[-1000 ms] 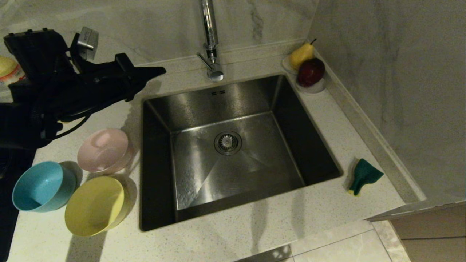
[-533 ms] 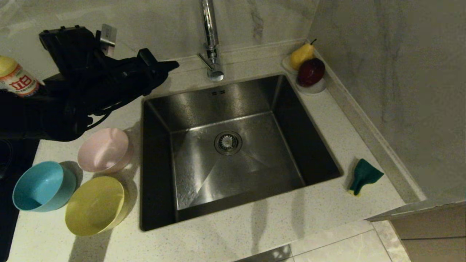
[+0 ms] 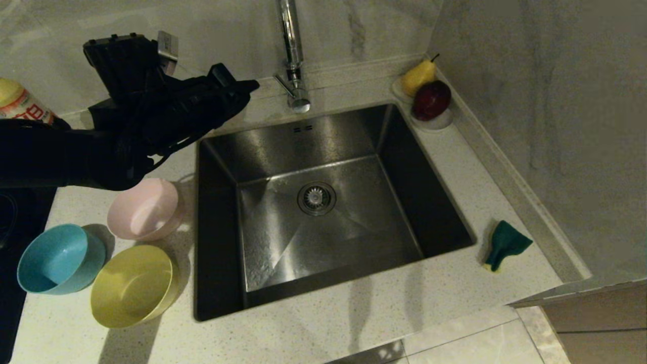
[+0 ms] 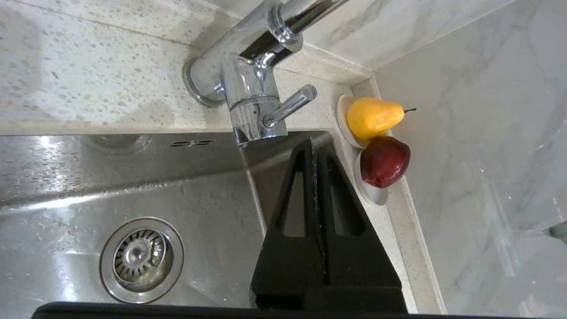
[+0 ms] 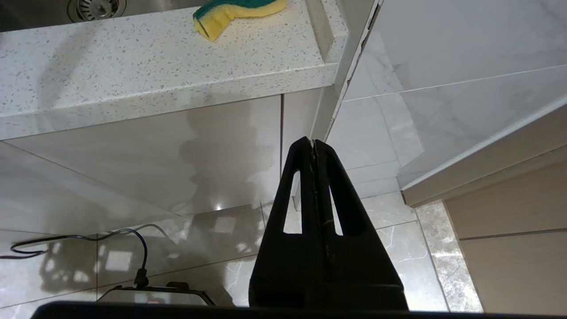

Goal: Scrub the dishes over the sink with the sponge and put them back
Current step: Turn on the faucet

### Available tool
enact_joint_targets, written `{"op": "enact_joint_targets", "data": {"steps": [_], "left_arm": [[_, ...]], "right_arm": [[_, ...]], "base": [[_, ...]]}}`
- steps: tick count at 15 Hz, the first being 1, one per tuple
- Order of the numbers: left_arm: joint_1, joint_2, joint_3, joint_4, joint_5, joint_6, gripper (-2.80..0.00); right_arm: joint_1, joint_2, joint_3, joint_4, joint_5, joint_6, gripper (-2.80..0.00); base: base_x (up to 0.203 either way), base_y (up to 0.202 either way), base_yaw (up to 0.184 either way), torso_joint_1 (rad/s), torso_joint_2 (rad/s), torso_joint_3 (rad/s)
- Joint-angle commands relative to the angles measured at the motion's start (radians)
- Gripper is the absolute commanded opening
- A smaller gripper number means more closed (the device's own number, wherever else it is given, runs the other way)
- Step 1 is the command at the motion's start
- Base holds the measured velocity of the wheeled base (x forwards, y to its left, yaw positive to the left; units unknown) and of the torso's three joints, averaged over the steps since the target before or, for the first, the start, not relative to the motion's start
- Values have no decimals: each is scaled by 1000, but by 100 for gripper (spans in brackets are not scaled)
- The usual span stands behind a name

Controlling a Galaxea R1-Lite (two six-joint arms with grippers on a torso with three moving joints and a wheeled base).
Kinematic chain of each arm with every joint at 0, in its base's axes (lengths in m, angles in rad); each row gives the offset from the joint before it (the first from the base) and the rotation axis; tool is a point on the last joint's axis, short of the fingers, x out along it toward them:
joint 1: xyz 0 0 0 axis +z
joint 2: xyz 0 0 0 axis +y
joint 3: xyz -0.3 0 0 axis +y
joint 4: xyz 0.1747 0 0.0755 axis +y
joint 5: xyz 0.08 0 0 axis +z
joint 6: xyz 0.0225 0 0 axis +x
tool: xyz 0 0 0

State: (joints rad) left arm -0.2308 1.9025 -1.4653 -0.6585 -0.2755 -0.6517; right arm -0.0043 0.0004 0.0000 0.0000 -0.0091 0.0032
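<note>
Three bowls stand on the counter left of the sink [image 3: 323, 202]: a pale pink one [image 3: 144, 210], a light blue one [image 3: 58, 259] and a yellow one [image 3: 132, 285]. The sponge [image 3: 504, 243], green side up, lies bent on the counter right of the sink; its yellow foam shows in the right wrist view [image 5: 239, 11]. My left gripper [image 3: 252, 86] is shut and empty, held in the air above the sink's back left corner, near the tap [image 3: 293, 55]. It points across the basin [image 4: 133, 186] in the left wrist view [image 4: 313, 146]. My right gripper [image 5: 312, 141] hangs shut below the counter's edge.
A chrome tap [image 4: 252, 102] with a side lever rises behind the sink. Two small white dishes, one with a yellow pear [image 3: 418, 76] and one with a dark red apple [image 3: 431, 100], sit in the back right corner. A bottle [image 3: 20, 103] stands at the far left.
My left arm has swung to the right and further over the counter, from beyond the bowls toward the tap. The gripper stayed shut. Bowls and sponge have not moved.
</note>
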Motion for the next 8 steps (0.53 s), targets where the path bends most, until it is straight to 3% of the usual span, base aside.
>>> {"op": "enact_joint_targets", "data": {"steps": [1, 8], "left_arm": [[-8, 10, -3, -4, 1, -3, -280], [-35, 9, -18, -1, 23, -3, -280]], "right_arm": [[0, 0, 0, 0, 0, 0, -280], [0, 0, 0, 0, 0, 0, -280]], "base": [[0, 0, 0, 0, 0, 0], [0, 0, 0, 0, 0, 0]]}}
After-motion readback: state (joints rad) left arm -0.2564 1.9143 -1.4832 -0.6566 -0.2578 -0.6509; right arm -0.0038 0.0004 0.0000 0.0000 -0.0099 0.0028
